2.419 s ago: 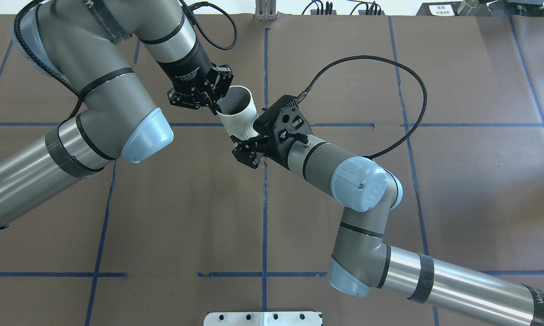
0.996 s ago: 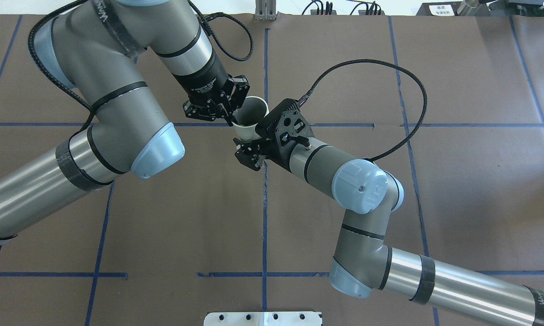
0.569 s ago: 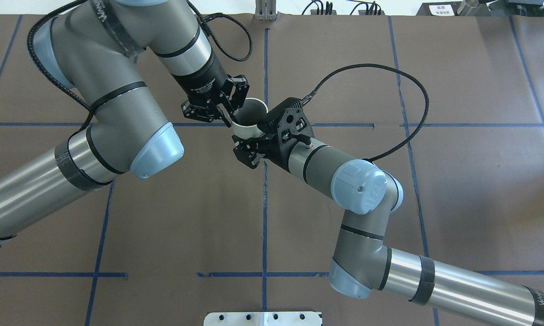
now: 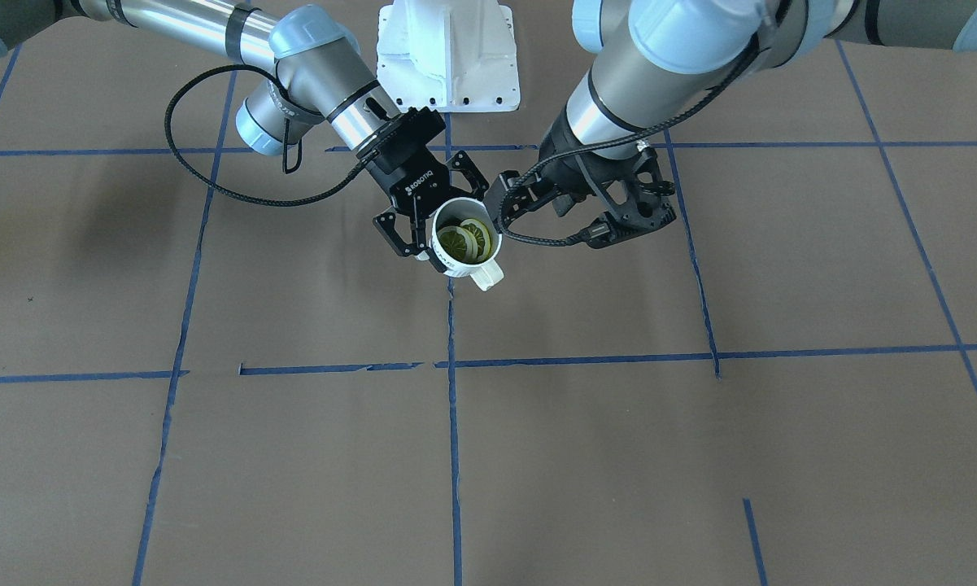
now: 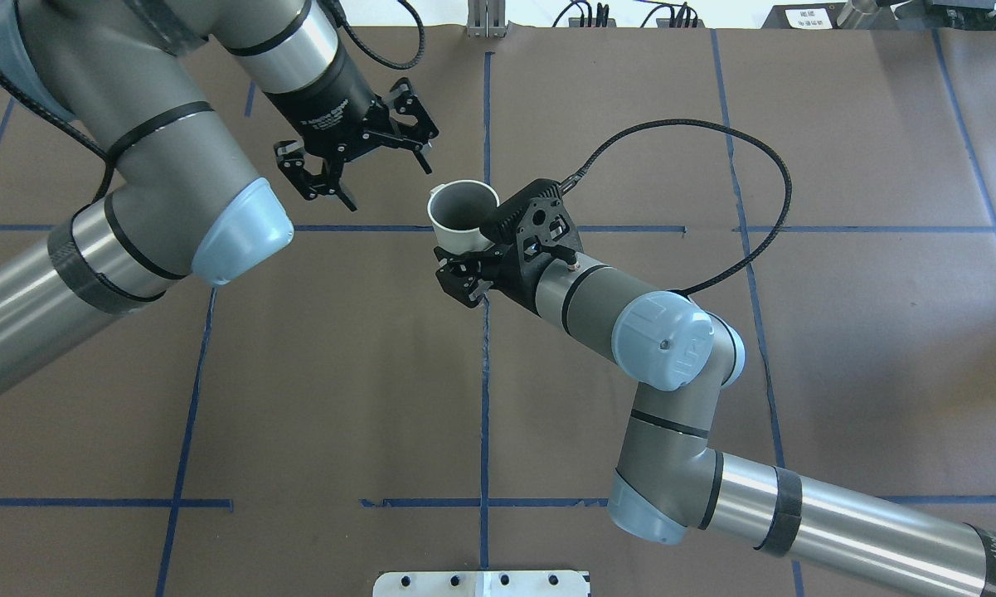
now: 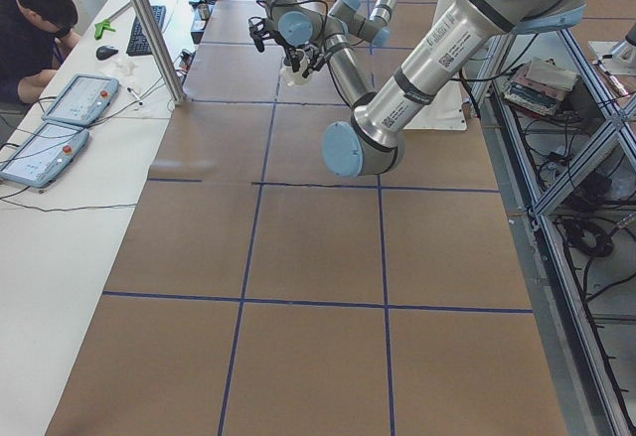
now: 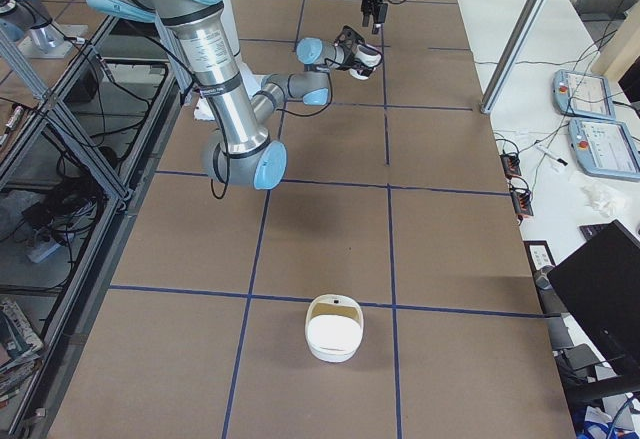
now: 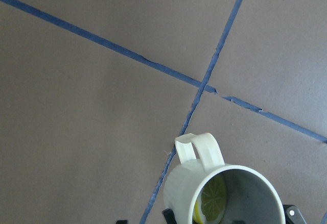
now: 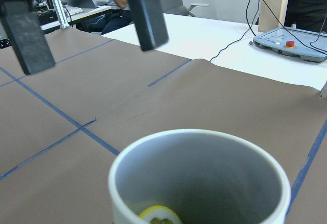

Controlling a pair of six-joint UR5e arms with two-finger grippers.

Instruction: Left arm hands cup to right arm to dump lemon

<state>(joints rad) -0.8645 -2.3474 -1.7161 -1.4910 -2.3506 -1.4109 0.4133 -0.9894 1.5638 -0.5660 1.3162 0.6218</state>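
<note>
Nearest the robot sits its white base plate (image 5: 481, 583), on the robot's side of the cup (image 5: 463, 217). From there the right arm (image 5: 672, 340) reaches forward. The right jaws are clamped on the cup's smooth wall below the rim, one finger on either side. They hold it about upright and raised off the counter (image 5: 298, 373). The cup's grey mouth faces up, and its handle (image 4: 488, 275) sticks out on the side away from the robot, clear of those jaws. Inside the cup the lemon (image 4: 465, 238) shows as yellow-green slices leaning low against the inner wall. A crossing of blue tape lines (image 8: 204, 86) lies on the counter just by the cup. Beside the cup, on its left, the left arm (image 5: 174, 124) carries the left jaws spread wide and holding nothing. Their fingers (image 9: 148, 12) point down, apart from the cup, with bare counter between. Farthest off, well beyond the cup, a person (image 6: 35, 34) sits beside two tablets (image 6: 79, 98).
</note>
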